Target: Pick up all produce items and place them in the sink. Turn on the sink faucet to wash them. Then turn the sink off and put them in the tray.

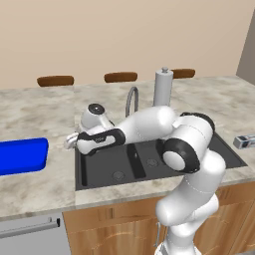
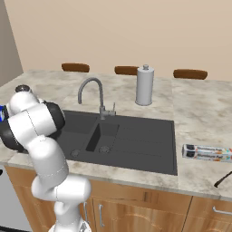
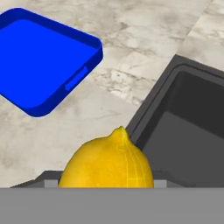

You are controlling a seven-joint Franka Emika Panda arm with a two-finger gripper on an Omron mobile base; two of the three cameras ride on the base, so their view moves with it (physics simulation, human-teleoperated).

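Marble-look countertop runs between bright blue shallow tray (image 3: 46, 61) and matte black sink (image 3: 186, 127), and my pincer (image 1: 69, 143) clamps the yellow lemon (image 3: 107, 162) above the sink's rim, probably carrying it trayward.

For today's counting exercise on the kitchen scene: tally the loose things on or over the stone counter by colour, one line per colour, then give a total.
Yellow: 1, the small yellow pointed lemon, in the claw
Blue: 1, the bright blue shallow rectangular tray
White: 1, the tall white paper-towel roll
Multicoloured: 1, the long printed foil box
Black: 1, the thin utensil at the counter's front right edge
Total: 5
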